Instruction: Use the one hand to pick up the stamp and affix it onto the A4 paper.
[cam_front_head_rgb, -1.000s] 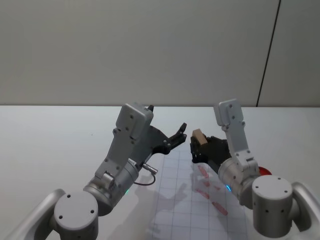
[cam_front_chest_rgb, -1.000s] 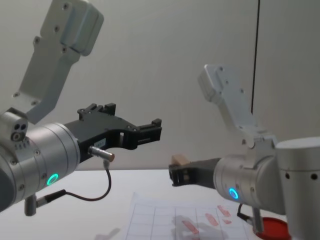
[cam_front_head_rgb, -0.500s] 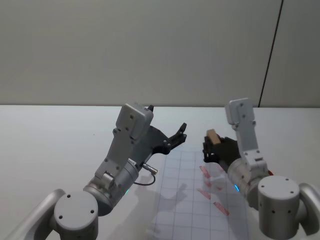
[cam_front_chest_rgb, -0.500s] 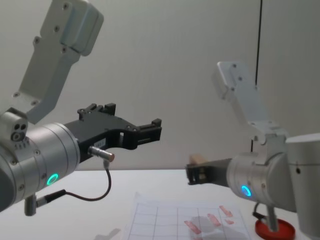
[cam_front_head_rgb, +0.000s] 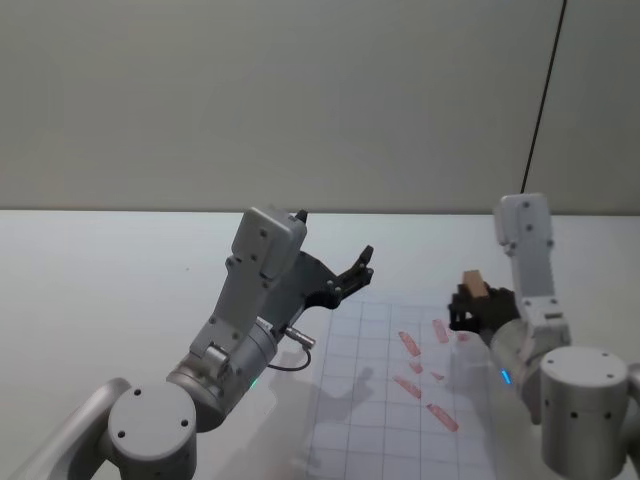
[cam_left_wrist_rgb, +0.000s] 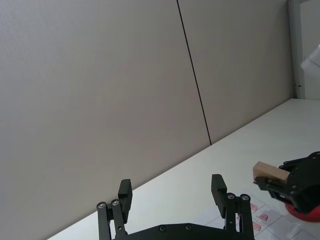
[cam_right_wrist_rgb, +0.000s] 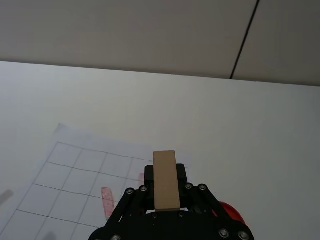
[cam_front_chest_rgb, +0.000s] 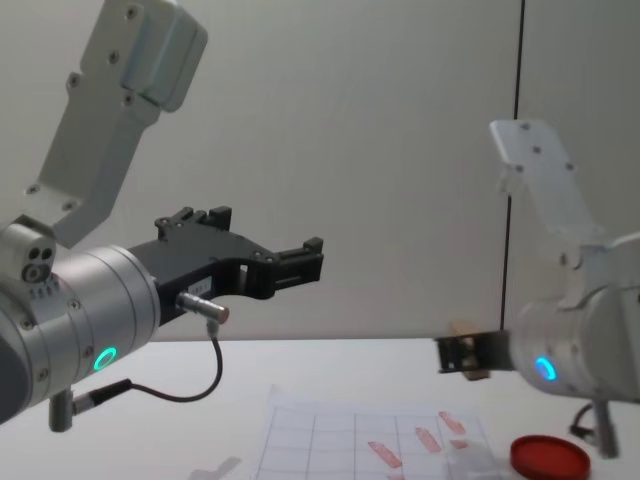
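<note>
Right gripper (cam_front_head_rgb: 468, 305) raised above the right edge of the A4 paper (cam_front_head_rgb: 385, 400), jaws pinching the stamp (cam_front_head_rgb: 473, 283) clear of the sheet; left gripper (cam_front_chest_rgb: 300, 262) idle in mid-air, jaws spread, holding nothing

Plain grey panelled wall (cam_front_head_rgb: 250, 100), thin dark vertical seam (cam_front_head_rgb: 540, 110), white tabletop (cam_front_head_rgb: 100, 270), apparently evenly lit

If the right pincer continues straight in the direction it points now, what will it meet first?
Probably nothing close. The right pincer, shut on the stamp, points forward over the far edge of the A4 paper; beyond lies bare table, then the wall. Depth is unclear.
</note>
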